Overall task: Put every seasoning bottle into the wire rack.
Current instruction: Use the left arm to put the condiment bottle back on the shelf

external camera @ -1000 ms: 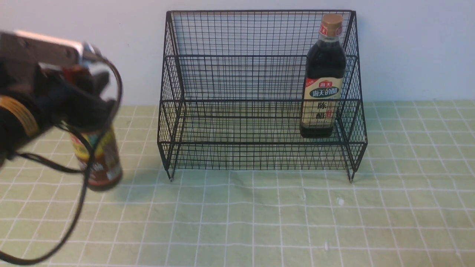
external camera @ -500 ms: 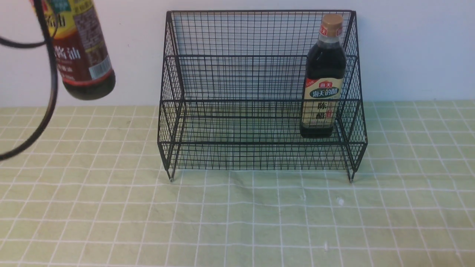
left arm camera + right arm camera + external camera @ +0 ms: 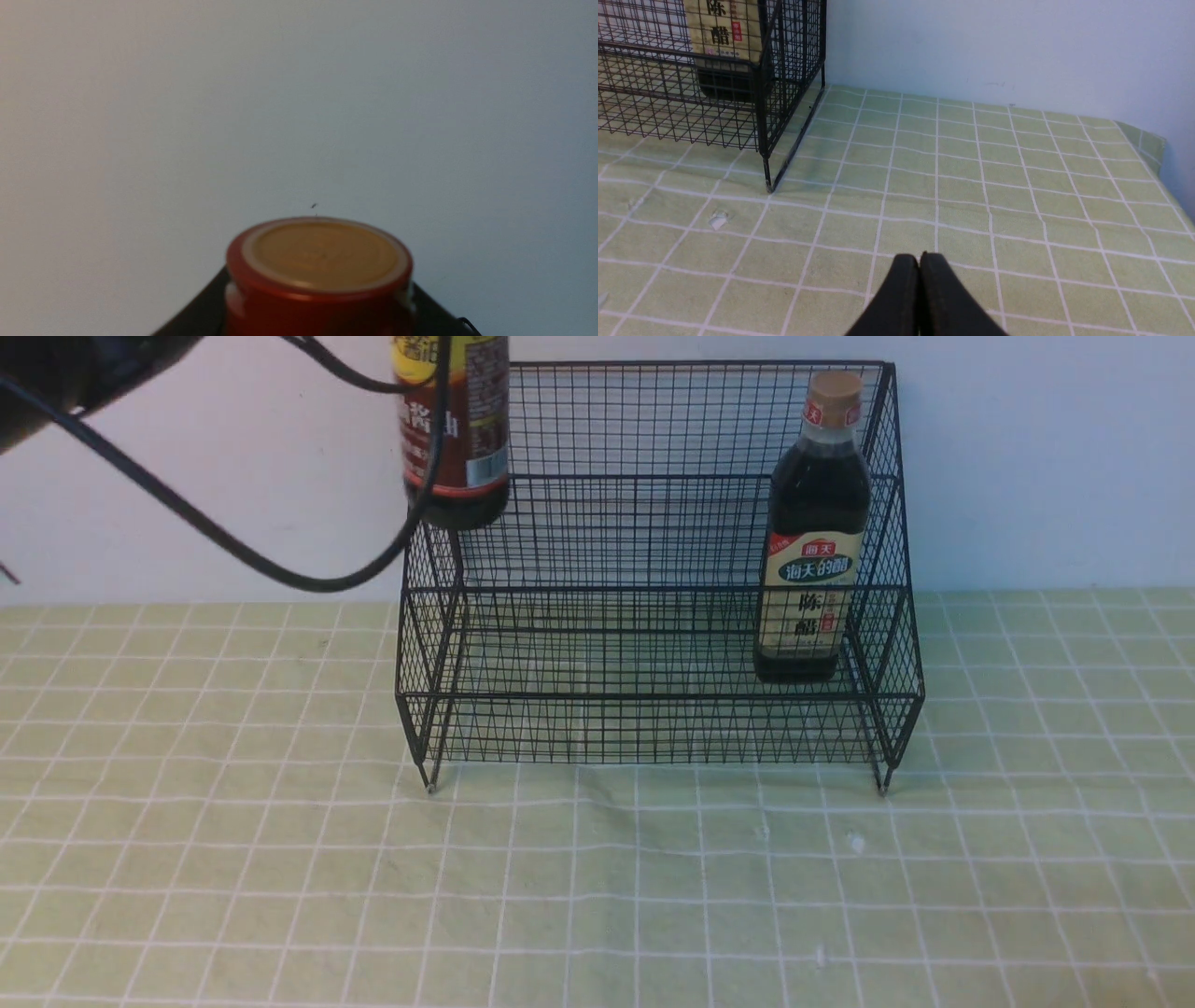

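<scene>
Left gripper (image 3: 320,324) gripped the slim-necked bottle (image 3: 455,429) near its top, above the wire rack's (image 3: 597,476) left wall; probably heavy, slick; right gripper (image 3: 919,266) was closed, empty

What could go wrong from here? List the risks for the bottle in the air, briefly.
1. The slim bottle hangs with its base lower than the wire rack's top edge, right at the left wall; moved sideways without more lift, it may strike the wire.
2. The black cable loops under the bottle beside that wall and could snag on the mesh.
3. Held this high, a slip would mean a hard fall.
</scene>
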Robot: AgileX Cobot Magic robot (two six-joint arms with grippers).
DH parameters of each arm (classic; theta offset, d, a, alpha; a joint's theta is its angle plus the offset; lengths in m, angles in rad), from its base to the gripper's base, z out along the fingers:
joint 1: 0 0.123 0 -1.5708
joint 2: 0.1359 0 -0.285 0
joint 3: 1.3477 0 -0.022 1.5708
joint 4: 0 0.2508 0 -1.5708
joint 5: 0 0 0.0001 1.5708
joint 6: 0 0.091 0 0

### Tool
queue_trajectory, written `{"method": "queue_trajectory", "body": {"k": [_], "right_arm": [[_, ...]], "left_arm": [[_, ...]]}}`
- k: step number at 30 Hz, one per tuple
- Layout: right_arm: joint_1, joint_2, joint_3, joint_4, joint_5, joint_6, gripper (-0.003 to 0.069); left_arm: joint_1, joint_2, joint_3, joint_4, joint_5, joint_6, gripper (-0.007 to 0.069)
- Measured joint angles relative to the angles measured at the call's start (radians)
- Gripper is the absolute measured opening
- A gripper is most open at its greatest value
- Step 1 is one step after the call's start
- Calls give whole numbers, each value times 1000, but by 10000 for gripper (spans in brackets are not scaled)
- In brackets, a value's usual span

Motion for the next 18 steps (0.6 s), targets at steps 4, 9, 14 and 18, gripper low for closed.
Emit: {"method": "queue_trajectory", "body": {"k": [4,9,14,18], "right_arm": [[0,0,0,0,0,0,-15],[0,0,0,0,0,0,-15],[0,0,0,0,0,0,-15],[0,0,0,0,0,0,-15]], "left_arm": [[-18,78,-28,0,10,0,256],[-21,145,-29,1,28,-12,256],[-21,182,-29,52,32,-38,256],[-21,204,-29,144,34,-78,256]]}}
